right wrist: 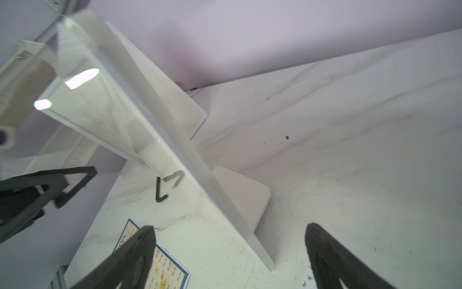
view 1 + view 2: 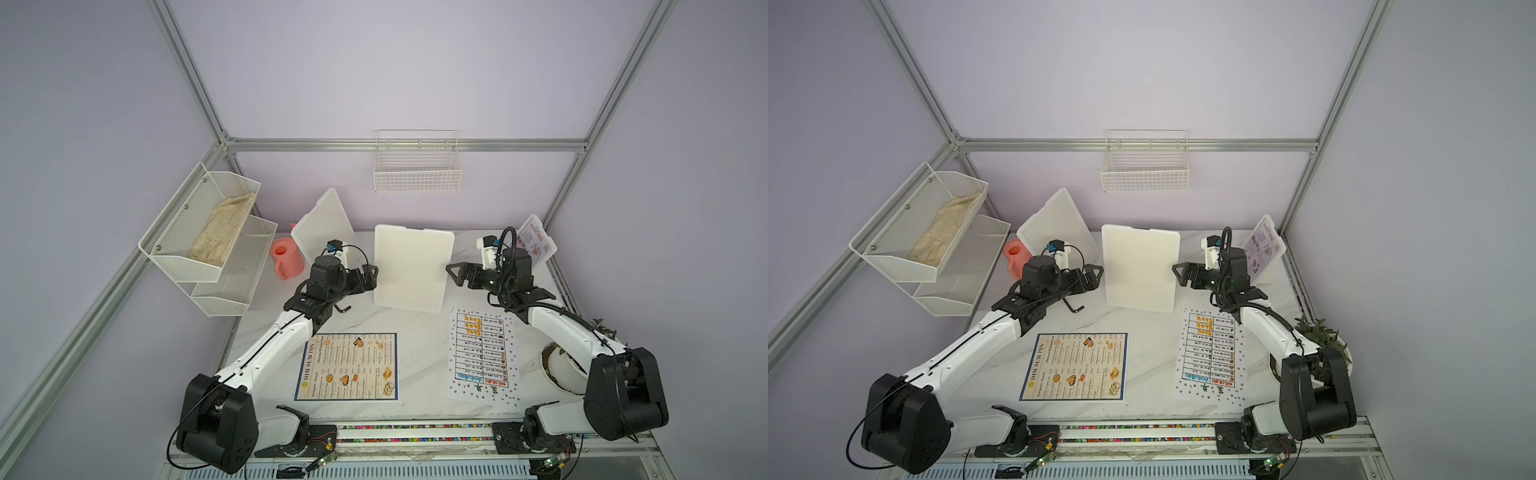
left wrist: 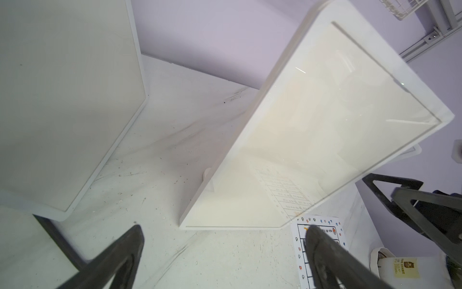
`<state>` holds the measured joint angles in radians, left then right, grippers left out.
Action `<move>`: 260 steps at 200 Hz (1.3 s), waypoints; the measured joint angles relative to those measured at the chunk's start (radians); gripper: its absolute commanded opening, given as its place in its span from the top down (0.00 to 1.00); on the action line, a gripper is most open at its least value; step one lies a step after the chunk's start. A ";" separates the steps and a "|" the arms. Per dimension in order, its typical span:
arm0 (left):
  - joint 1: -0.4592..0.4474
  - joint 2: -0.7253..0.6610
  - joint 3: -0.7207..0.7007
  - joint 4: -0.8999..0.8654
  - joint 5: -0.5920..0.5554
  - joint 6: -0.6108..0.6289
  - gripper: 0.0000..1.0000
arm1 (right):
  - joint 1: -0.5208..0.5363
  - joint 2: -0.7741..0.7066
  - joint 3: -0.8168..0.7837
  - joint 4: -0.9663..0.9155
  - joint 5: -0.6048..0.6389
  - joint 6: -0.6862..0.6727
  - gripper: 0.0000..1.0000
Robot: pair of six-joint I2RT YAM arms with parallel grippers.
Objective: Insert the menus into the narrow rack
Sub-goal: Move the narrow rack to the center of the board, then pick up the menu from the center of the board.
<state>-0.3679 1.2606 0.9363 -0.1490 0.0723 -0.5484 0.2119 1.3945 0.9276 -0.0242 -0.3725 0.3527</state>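
The dark-bordered "DIM SUM INN" menu [image 2: 349,365] [image 2: 1075,365] lies flat near the table's front. To its right lies the white dotted table menu [image 2: 482,353] [image 2: 1210,353]. The small photo menu [image 2: 536,241] stands in a white rack at the back right. An empty narrow rack [image 2: 411,268] [image 2: 1140,268] [image 3: 325,120], white with a clear front pane, stands upright at centre. My left gripper [image 2: 372,276] [image 3: 225,232] is open just left of it. My right gripper [image 2: 453,274] [image 1: 230,230] is open just right of it. Neither holds anything.
Another empty white rack [image 2: 324,224] leans at the back left beside a pink jug [image 2: 286,257]. A black hex key [image 2: 343,308] lies under my left wrist. A mesh shelf [image 2: 208,232] hangs left, a wire basket [image 2: 417,166] on the back wall, a potted plant [image 2: 1316,336] at the right.
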 measured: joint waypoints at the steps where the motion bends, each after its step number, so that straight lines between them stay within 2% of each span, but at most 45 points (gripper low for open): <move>1: -0.003 -0.003 -0.001 -0.002 -0.002 0.000 0.00 | 0.004 -0.002 0.000 -0.012 0.011 0.002 0.03; 17: -0.071 -0.026 -0.016 -0.033 -0.054 -0.008 0.00 | 0.035 -0.011 0.006 -0.135 0.138 0.023 0.03; 39: -0.176 -0.023 -0.037 -0.079 -0.121 -0.035 0.00 | 0.046 -0.011 0.006 -0.281 0.242 0.078 0.03; 84: -0.374 0.059 -0.040 -0.106 -0.216 -0.108 0.00 | 0.043 -0.064 -0.064 -0.438 0.332 0.190 0.03; 119: -0.483 0.148 -0.040 -0.090 -0.254 -0.165 0.00 | 0.002 -0.121 -0.109 -0.536 0.404 0.232 0.07; 166: -0.570 0.268 -0.040 0.039 -0.234 -0.178 0.00 | -0.157 -0.127 -0.159 -0.576 0.403 0.268 0.03; 202: -0.594 0.317 -0.040 0.132 -0.216 -0.192 0.00 | -0.204 -0.107 -0.188 -0.582 0.405 0.278 0.03; 260: -0.598 0.325 -0.040 0.179 -0.226 -0.190 0.00 | -0.256 -0.072 -0.227 -0.581 0.407 0.280 0.03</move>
<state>-0.9657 1.5860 0.8967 0.0299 -0.1535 -0.7383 -0.0444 1.3224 0.7010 -0.6048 0.0345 0.6327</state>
